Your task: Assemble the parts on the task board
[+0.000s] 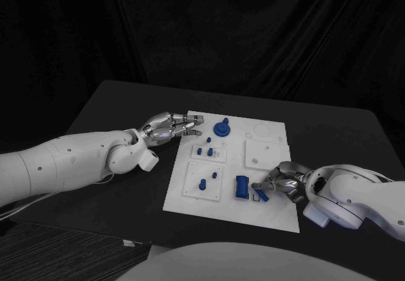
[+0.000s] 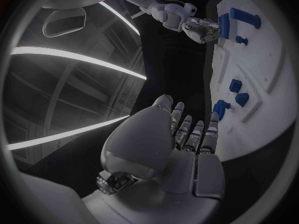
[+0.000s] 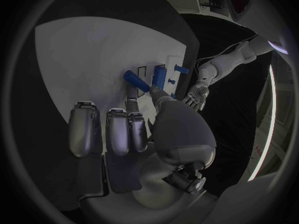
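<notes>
The right robot hand pinches a blue bar just beyond its fingertips, low over the board beside the upright blue block. To seat it well, line the bar up with its slot before pressing. The left robot hand is released, fingers spread at the board's far corner.

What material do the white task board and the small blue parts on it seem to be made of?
The task board looks like matte white plastic or painted sheet: flat, even, without glare. The blue parts look like moulded or printed plastic: uniform colour, dull surface. The pictures cannot settle either one.
</notes>
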Robot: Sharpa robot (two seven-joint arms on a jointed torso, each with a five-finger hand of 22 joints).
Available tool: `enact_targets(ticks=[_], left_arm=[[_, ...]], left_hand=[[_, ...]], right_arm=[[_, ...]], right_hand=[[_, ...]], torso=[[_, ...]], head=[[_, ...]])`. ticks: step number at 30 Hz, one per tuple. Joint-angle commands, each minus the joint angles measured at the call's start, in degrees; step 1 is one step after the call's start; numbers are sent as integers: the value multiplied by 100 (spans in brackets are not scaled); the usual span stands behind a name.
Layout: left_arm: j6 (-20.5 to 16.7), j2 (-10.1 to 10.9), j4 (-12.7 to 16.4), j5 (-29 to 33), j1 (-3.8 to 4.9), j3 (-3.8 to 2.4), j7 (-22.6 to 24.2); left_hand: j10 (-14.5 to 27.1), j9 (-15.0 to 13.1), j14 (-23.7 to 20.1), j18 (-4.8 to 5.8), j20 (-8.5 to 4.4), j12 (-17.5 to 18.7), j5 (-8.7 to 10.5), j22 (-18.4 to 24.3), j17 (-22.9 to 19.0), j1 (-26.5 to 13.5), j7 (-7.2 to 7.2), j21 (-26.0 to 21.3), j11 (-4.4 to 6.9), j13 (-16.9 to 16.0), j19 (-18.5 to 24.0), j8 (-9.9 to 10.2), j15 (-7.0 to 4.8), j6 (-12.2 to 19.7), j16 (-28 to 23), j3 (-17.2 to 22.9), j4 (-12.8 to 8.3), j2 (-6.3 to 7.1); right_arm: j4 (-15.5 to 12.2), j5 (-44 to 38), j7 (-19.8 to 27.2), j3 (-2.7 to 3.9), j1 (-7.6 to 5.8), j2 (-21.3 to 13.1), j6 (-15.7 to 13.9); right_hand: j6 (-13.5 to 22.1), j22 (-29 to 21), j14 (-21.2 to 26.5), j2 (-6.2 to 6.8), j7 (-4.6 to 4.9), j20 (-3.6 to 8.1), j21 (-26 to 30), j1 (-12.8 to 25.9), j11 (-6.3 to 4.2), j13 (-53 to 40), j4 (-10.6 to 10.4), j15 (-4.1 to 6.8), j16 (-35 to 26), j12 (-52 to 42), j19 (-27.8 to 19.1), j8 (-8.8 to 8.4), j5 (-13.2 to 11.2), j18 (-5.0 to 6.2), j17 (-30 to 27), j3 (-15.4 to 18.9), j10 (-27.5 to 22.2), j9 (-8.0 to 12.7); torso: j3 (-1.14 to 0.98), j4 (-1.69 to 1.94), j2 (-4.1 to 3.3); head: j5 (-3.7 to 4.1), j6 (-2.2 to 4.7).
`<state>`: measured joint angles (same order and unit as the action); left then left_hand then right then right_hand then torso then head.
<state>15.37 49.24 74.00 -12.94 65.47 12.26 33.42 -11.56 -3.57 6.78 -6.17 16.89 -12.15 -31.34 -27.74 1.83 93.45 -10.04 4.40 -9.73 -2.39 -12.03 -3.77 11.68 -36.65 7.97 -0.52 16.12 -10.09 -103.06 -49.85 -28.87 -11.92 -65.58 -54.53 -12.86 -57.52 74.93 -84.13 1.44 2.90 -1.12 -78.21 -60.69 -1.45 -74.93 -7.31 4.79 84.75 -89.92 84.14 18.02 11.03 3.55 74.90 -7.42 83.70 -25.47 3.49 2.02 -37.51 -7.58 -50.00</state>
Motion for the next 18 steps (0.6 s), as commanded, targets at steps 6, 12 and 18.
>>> enact_targets(ticks=[6,12,18], left_arm=[[80,-3,8,36,-15,-5,49],[84,-4,8,36,-17,-5,48],[88,-5,6,36,-19,-5,47]], left_hand=[[2,3,-34,86,-9,-10,-8,5,2,39,12,22,-39,-6,-1,-20,25,42,28,35,-14,-13],[2,3,-34,86,-9,-10,-8,5,2,39,12,22,-39,-6,-1,-20,25,42,28,35,-14,-13],[3,3,-35,88,-9,-10,-9,6,2,38,11,21,-40,-6,0,-19,27,45,28,44,-13,-13]], right_arm=[[-16,-32,-54,0,13,-22,-128],[-17,-33,-29,0,13,-18,-145],[-13,-33,-31,0,13,-14,-64]], right_hand=[[-10,1127,-380,-42,21,-39,49,144,24,-1507,-170,5,-7,-8,121,1,-150,-67,288,79,630,-30],[-69,1132,-381,-127,-29,-11,31,-56,-19,-1507,-125,40,6,-8,128,64,766,-70,295,-3,630,-103],[25,1126,-373,-45,-2,-9,51,-91,-4,-1507,-95,34,-8,-8,120,25,761,-67,255,23,630,-107]], torso=[[0,-1,0],[0,-1,0],[0,-1,0]], head=[[3,0],[3,0],[-6,0]])
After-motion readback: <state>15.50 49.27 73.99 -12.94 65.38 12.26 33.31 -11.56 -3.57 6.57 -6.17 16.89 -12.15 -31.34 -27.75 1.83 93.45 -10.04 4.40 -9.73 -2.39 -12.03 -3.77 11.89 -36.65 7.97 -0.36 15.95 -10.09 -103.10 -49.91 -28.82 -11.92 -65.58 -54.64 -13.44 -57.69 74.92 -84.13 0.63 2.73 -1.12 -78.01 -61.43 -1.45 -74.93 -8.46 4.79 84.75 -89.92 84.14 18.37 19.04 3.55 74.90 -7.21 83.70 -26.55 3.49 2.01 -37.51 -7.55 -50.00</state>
